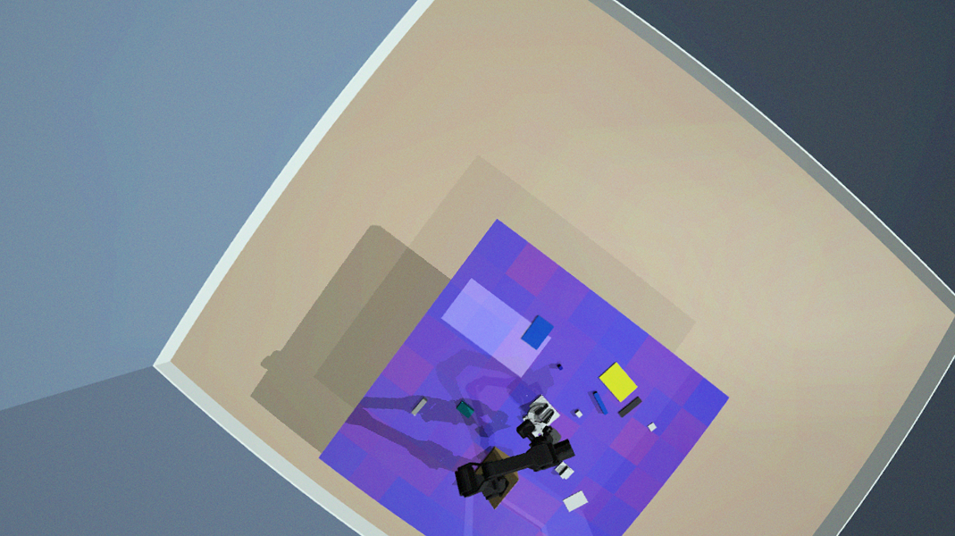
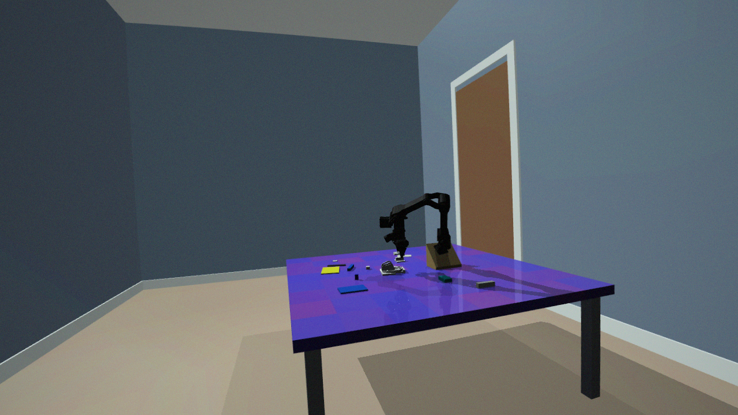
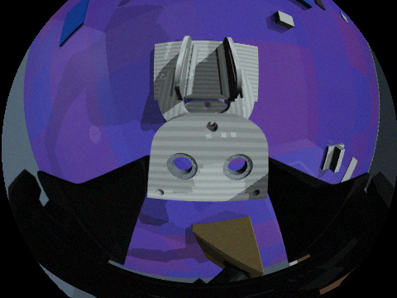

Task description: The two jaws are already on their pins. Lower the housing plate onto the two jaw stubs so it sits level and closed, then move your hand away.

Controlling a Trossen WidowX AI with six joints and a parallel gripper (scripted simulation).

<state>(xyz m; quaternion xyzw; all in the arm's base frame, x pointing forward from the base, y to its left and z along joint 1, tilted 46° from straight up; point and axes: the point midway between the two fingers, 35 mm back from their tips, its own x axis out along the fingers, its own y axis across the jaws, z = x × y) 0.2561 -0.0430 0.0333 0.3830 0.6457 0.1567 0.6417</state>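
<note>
The end effector [image 2: 400,257] [image 3: 208,162] pinches the housing plate [image 2: 399,259] [image 3: 208,142] by its sides above the tabletop [image 1: 395,450] [image 2: 319,309] [image 3: 285,83], near the jaws [image 1: 543,413] [image 2: 387,266] [image 3: 234,68]; lowering it misaligned could catch a stub and tilt it.

1. The plate with two round holes [image 3: 211,142] looks like hard gray plastic, with fine stripes all over and a few shiny spots.
2. The part with two upright jaws [image 3: 163,62] has the same stripy gray look and is not very shiny.
3. The wedge under the arm [image 2: 439,256] [image 3: 236,237] looks like brown wood.
4. The table top [image 1: 395,450] [image 2: 319,322] is smooth and glossy, with bright shine on it.
5. The gripper's fingers look black and dull.
</note>
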